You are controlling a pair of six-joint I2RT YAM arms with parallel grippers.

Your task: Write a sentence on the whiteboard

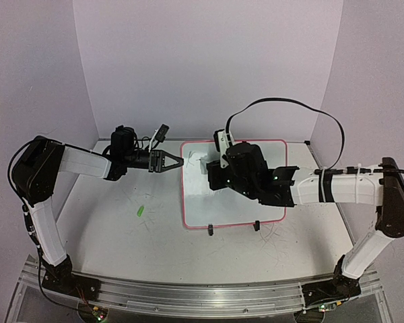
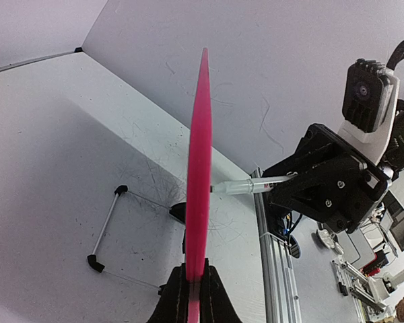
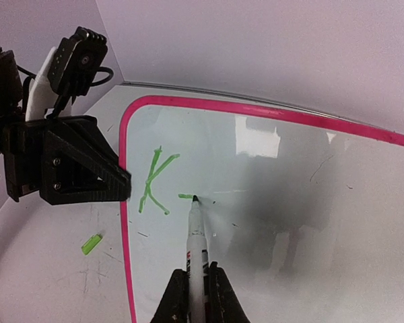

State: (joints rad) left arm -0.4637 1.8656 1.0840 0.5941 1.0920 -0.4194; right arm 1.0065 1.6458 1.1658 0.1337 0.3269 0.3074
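The whiteboard (image 1: pixel 239 205) has a pink-red frame and stands tilted on two black feet. My left gripper (image 1: pixel 179 162) is shut on its left edge; the left wrist view shows the pink edge (image 2: pixel 198 175) clamped between the jaws (image 2: pixel 195 272). My right gripper (image 1: pixel 214 176) is shut on a white marker (image 3: pixel 196 249). The marker's tip touches the board (image 3: pixel 310 222). Of the sentence only a green "K" (image 3: pixel 155 180) and a short green stroke (image 3: pixel 185 196) at the tip show. The marker also shows in the left wrist view (image 2: pixel 249 187).
A small green cap (image 1: pixel 140 210) lies on the table left of the board; it also shows in the right wrist view (image 3: pixel 91 243). The board's wire stand (image 2: pixel 104 229) rests on the scribbled table. White walls close the back and sides.
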